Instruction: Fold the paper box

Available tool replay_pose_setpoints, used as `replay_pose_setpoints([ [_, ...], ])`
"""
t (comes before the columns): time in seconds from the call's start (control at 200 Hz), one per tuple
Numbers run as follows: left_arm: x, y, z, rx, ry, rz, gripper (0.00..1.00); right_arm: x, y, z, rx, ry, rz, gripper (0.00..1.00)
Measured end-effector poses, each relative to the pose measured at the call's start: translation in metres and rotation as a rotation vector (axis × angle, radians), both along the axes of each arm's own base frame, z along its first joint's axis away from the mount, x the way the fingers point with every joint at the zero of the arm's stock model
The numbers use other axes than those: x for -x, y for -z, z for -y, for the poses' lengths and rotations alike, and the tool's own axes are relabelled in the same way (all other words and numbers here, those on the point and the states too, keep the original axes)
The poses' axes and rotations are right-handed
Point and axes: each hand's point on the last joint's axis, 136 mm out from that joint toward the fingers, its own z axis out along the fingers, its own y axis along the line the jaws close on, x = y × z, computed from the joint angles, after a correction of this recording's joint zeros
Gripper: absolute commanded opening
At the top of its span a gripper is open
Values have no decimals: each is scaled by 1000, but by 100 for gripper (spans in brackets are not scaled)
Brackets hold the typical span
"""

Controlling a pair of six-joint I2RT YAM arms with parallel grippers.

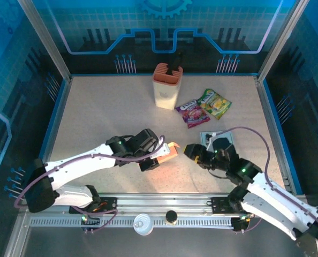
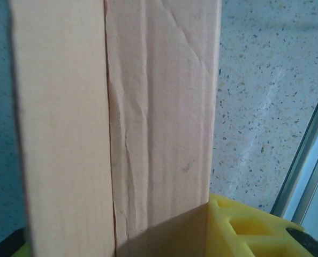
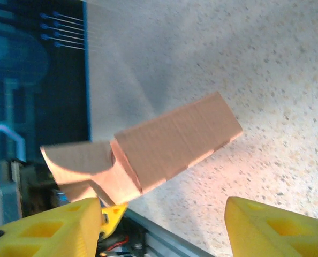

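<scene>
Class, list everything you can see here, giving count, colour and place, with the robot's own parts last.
paper box: 1, orange, table's near middle, between the arms
holder: 1, peach, far middle, dark item inside
snack packet: 1, purple, right of holder
second snack packet: 1, yellow-green, beside the purple one
round lid: 1, white, near rail
cap: 1, black, beside lid
table: 1, speckled beige
left gripper: 1, yellow fingers, shut on paper box
right gripper: 1, yellow fingers, open, right of box
</scene>
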Motion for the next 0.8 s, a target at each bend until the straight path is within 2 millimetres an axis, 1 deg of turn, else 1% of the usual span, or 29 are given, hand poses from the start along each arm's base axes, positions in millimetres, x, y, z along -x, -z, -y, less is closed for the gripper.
replay_pose_setpoints([
  [0.09,-5,7,2,-13,-17,-49,38,4,12,-7,34,18,-11,65],
  [0.245,-9,19,6,-35,-22,-105,38,-6,22,-19,35,81,-26,66],
  [0.345,-12,19,8,-33,-23,-111,39,-13,29,-27,25,110,-45,67],
  [0.53,-14,21,11,-32,-10,-110,39,-21,39,-34,13,155,-78,66],
  [0.63,-15,21,11,-30,-8,-106,39,-24,42,-38,-1,168,-91,64],
  [0.76,-17,19,14,-21,-5,-93,41,-28,48,-42,-2,181,-113,58],
  [0.8,-18,20,13,-25,-7,-89,42,-29,50,-44,-3,188,-124,54],
])
